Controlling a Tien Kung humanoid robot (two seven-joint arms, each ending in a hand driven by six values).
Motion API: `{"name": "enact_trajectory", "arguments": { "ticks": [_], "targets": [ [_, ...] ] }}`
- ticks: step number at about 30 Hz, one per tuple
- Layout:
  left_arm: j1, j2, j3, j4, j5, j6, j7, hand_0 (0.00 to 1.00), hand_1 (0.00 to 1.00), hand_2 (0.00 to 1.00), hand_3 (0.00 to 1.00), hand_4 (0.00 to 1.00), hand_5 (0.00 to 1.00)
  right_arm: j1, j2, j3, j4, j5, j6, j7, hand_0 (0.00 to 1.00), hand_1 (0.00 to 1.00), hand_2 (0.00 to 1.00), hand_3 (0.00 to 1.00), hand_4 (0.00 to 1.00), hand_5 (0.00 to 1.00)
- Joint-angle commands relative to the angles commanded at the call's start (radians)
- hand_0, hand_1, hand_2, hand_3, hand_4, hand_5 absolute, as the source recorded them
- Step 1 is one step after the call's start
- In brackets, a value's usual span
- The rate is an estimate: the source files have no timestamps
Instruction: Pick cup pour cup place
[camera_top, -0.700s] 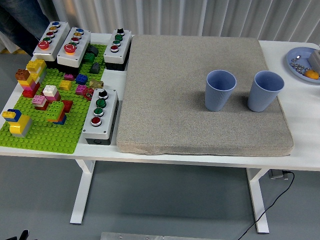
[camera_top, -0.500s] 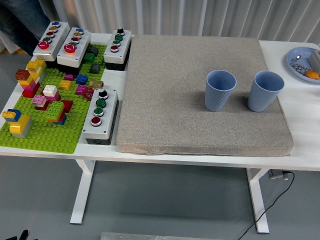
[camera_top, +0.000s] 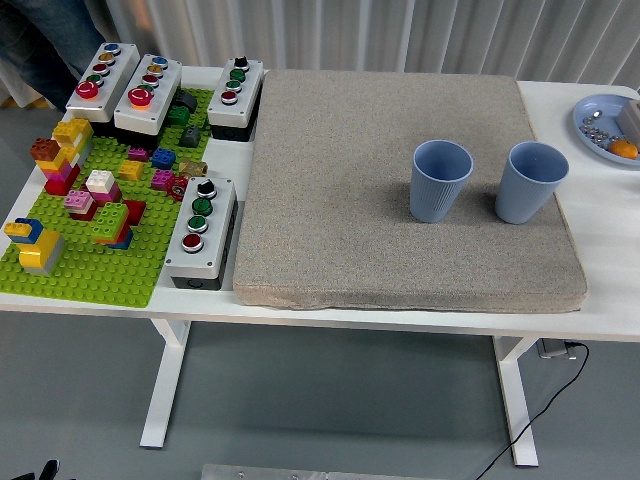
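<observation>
You have two blue cups to work with, the left cup (camera_top: 441, 179) and the right cup (camera_top: 530, 181), and both stand upright with their open tops facing up on the big gray mat (camera_top: 350, 150). They sit near each other on the right part of the mat but do not touch, so there is room for fingers to slide around one of them. Standing side by side like this makes sense for pouring, because one cup can be tipped over the other with only a short trip. You cannot see inside well enough to tell if either cup holds anything. Only the tip of a robot hand shows at the bottom left edge right now, so you cannot tell if the fingers are apart or together, and nothing is holding a cup. The job looks like it has not started yet. Off to the left sits a green brick board (camera_top: 90, 260) with colored blocks and some button boxes (camera_top: 200, 232), and a blue plate (camera_top: 600, 128) peeks in at the far right. Compared with a moment ago, nothing has moved; the cups are in the same spots.
</observation>
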Motion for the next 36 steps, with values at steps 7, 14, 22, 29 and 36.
{"name": "enact_trajectory", "arguments": {
  "ticks": [7, 14, 22, 29, 36],
  "targets": [
    [0.003, 0.0, 0.002, 0.0, -0.003, 0.0, -0.001, 0.717, 0.656, 0.733, 0.658, 0.472, 0.991, -0.021, -0.027, 0.018, 0.012, -0.093, 0.041, -0.052, 0.908, 0.808, 0.837, 0.894, 0.748, 0.815],
    [0.005, -0.002, 0.002, 0.0, -0.005, 0.0, -0.002, 0.716, 0.657, 0.733, 0.658, 0.472, 0.993, -0.086, -0.092, 0.058, 0.014, -0.182, 0.227, -0.132, 0.902, 0.805, 0.826, 0.894, 0.789, 0.723],
    [0.002, -0.004, -0.001, 0.0, 0.003, -0.002, 0.0, 0.715, 0.659, 0.733, 0.658, 0.472, 0.993, -0.18, -0.139, 0.04, 0.011, -0.187, 0.344, -0.153, 0.905, 0.806, 0.832, 0.895, 0.83, 0.632],
    [0.0, -0.007, -0.003, 0.0, 0.005, -0.003, 0.0, 0.716, 0.659, 0.733, 0.658, 0.471, 0.994, -0.242, -0.135, 0.01, -0.008, -0.201, 0.409, -0.138, 0.911, 0.809, 0.84, 0.899, 0.845, 0.575],
    [0.0, -0.01, -0.003, 0.0, 0.005, -0.003, 0.001, 0.715, 0.659, 0.734, 0.658, 0.471, 0.994, -0.28, -0.117, 0.02, -0.036, -0.22, 0.473, -0.144, 0.92, 0.835, 0.903, 0.969, 0.88, 0.321]
  ]
}}
